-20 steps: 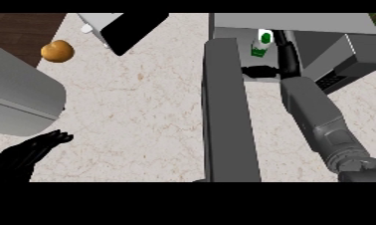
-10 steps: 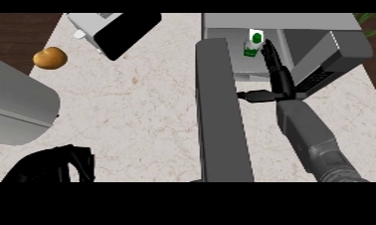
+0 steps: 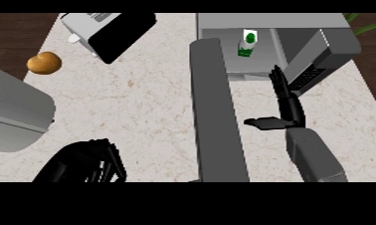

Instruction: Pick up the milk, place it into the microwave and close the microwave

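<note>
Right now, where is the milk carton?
In the head view, the milk carton stands upright inside the open microwave at upper right, beyond the right hand.

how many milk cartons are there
1: the milk carton stands upright inside the open microwave, beyond the right hand. No other shows, though the microwave's door and walls could hide more.

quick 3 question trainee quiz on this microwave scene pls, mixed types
1. True or false: the milk carton stands inside the microwave.
2. The right hand is: A) curled round the carton B) open, holding nothing C) pressing the toaster.
3. Fill in: the microwave door is ____.

Key: 1 true; 2 B; 3 open.
</note>
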